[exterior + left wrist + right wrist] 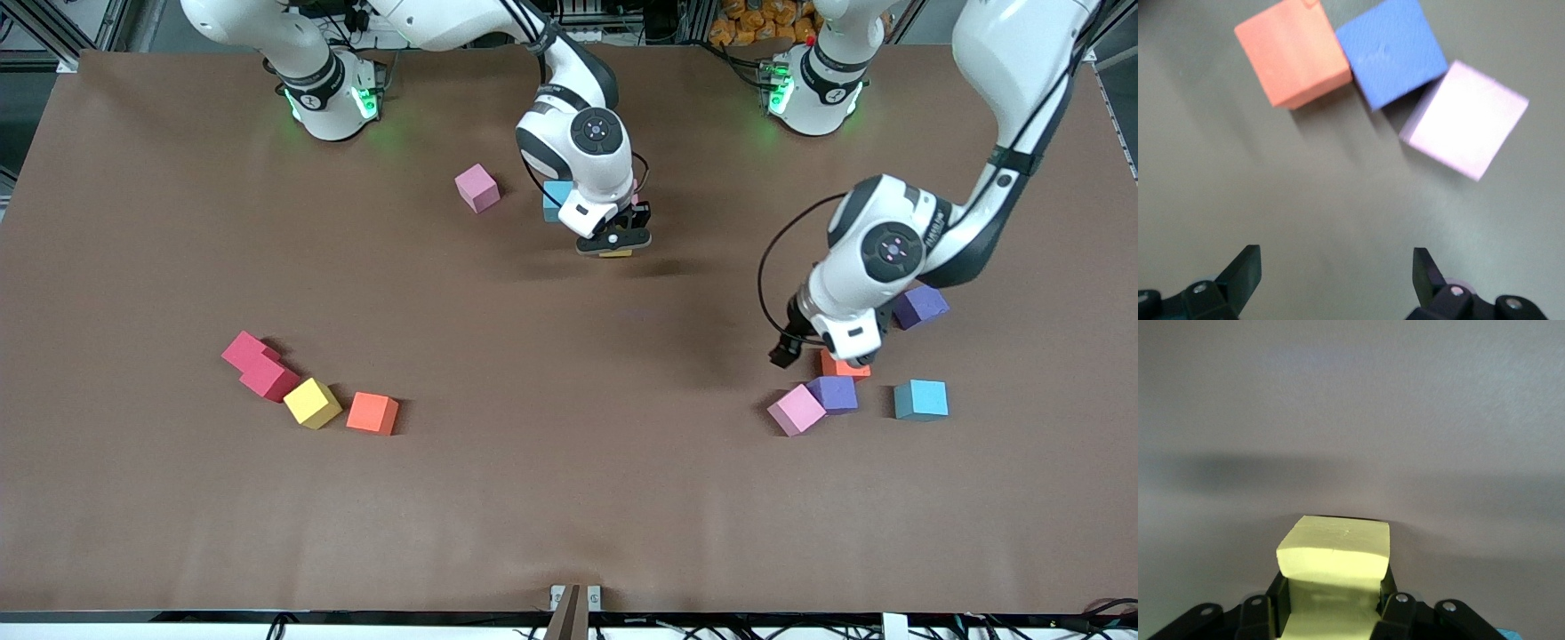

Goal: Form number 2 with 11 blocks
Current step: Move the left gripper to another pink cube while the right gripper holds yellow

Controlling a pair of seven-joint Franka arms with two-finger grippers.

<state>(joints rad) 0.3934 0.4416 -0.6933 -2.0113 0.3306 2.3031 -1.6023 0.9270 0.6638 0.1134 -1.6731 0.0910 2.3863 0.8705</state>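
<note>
R hand grips yellow block, mid-table.

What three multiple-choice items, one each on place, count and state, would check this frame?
1. The loose pink block near the right arm's base lies where?
A. beside the red blocks
B. farther from the front camera than the orange block
C. on the yellow block

2. How many red blocks show?
A. two
B. four
C. none

3. The right claw is:
A. open
B. shut on a yellow block
C. shut on a purple block

Key: B, it sits higher in the front view; A, two lie touching; B, the right wrist view shows yellow clamped.
</note>
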